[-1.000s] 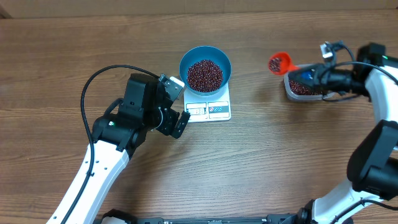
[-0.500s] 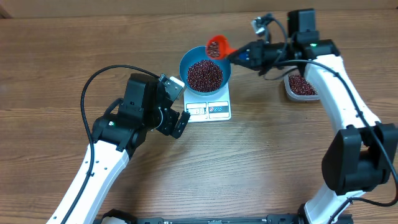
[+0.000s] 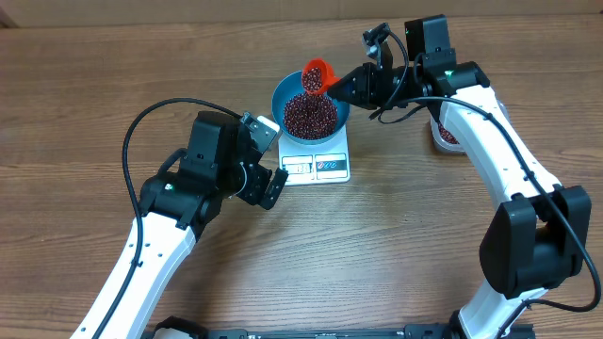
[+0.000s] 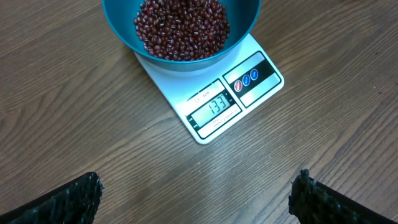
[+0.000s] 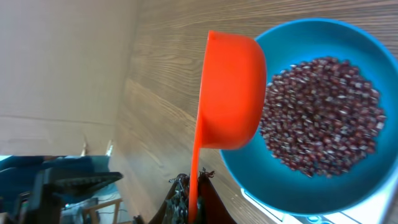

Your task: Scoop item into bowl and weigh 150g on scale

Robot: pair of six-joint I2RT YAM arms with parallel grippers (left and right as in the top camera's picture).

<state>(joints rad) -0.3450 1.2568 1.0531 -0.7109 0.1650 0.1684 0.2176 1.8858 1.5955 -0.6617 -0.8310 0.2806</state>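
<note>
The blue bowl (image 3: 345, 113) stands on the white scale (image 3: 330, 168), heaped with dark red beans (image 3: 309, 115). My right gripper (image 3: 349, 88) is shut on the handle of an orange scoop (image 3: 316, 75), which hangs over the bowl's far rim with beans in it. In the right wrist view the scoop (image 5: 230, 93) shows its underside beside the bowl (image 5: 280, 186) and the beans (image 5: 317, 112). My left gripper (image 4: 199, 202) is open over bare table just off the front left corner of the scale (image 4: 168, 81), whose display (image 4: 214, 106) reads 133.
A clear tub (image 3: 445, 135) of beans sits right of the bowl, mostly hidden under my right arm. A black cable (image 3: 155, 118) loops over the table behind my left arm. Cardboard walls close off the far table edge.
My right arm has swung left from the tub, carrying the loaded scoop to the bowl's far rim. The left arm has not moved.
</note>
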